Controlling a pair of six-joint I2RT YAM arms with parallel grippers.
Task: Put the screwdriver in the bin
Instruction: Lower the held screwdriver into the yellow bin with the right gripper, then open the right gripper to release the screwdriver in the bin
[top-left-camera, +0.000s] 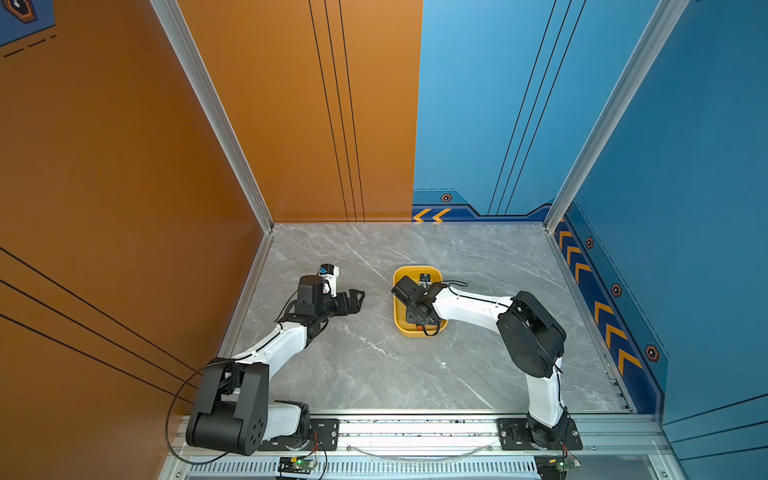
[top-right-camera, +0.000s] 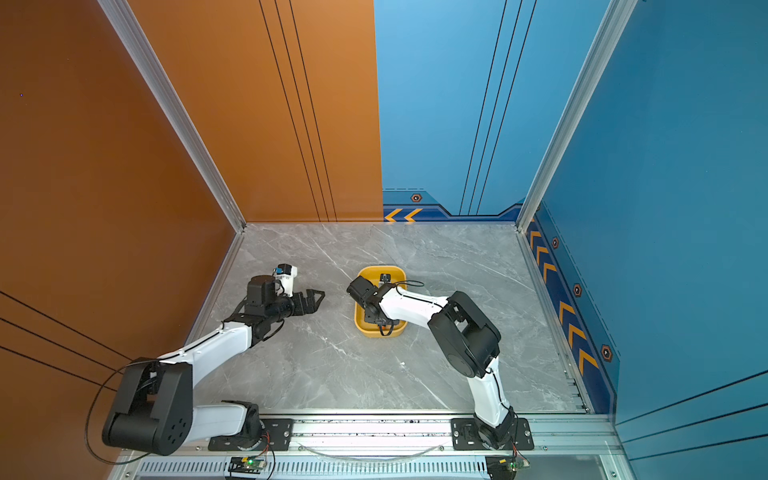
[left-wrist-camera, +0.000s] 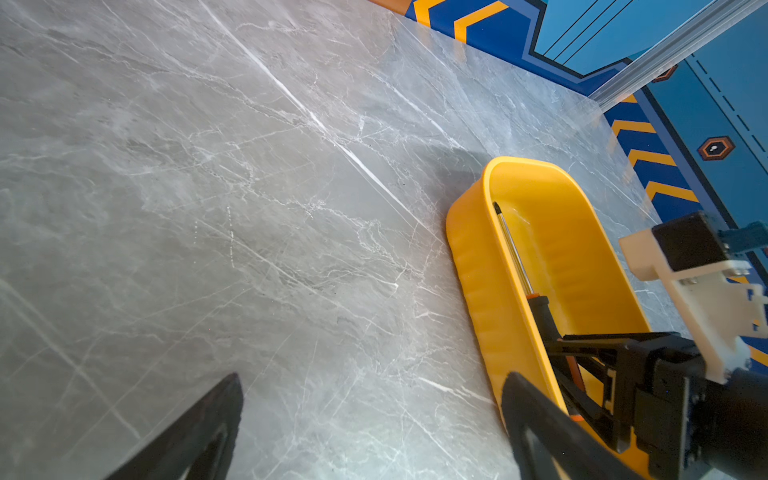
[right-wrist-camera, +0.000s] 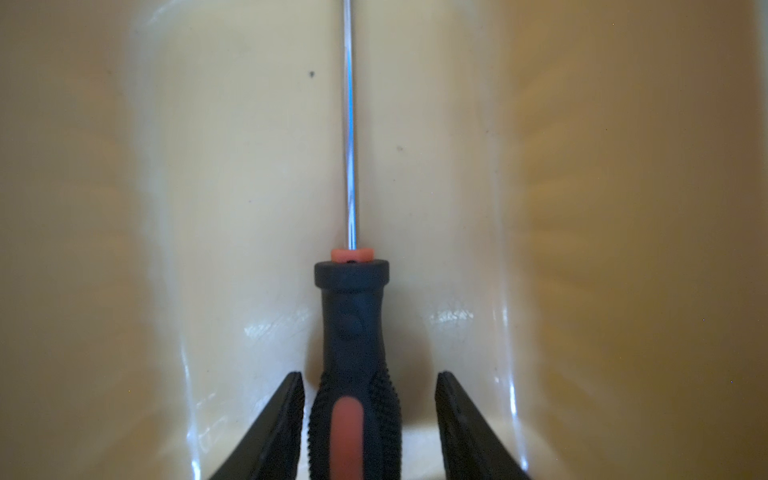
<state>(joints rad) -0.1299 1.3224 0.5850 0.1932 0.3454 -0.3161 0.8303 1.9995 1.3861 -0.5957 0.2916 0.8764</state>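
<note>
Two grippers in view: the right gripper (right-wrist-camera: 370, 376) sits low inside the bin (left-wrist-camera: 469, 257), jaws parted with a gap on each side of the screwdriver (right-wrist-camera: 353, 324) handle, so it isn't gripping it. The screwdriver lies flat on the bin floor, lengthwise, shaft pointing away from that gripper. The left gripper (left-wrist-camera: 374, 376) is spread wide and empty, above the grey marble table (top-left-camera: 374, 365), beside the bin and apart from it.

screwdriver (right-wrist-camera: 353, 332) in the bin (left-wrist-camera: 469, 257) — bin central on the table (top-left-camera: 374, 365).
</note>
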